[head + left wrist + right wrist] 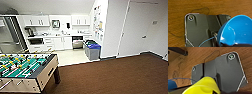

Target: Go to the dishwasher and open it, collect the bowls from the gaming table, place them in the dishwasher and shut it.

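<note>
**Carrying the load across the carpet toward the kitchen**

The robot is standing out on the wide brown carpet, facing a white kitchenette at the far end of the room. Closest on its left, the green-field table-football table with its rods and pale cabinet is sitting at the carpet's edge. Beyond it, a pale floor is running up to the white cabinets, and among them the built-in dishwasher is showing as a dark opening with its steel front dropped open. Just beside it, two grey bins with blue and green lids are standing against the wall.

The left wrist view is showing the small round blue plastic bowl large and close over the carpet, apparently carried at that arm; whether the left gripper is pinching it I cannot tell. The right wrist view is showing a bright yellow rounded plastic vessel the same way, and the right gripper's grip is equally unclear.

By my reckoning this is the carrying leg: collecting is over, loading is not yet begun. The next move calls for a straight approach past the bins, stopping short of the open door.
</note>
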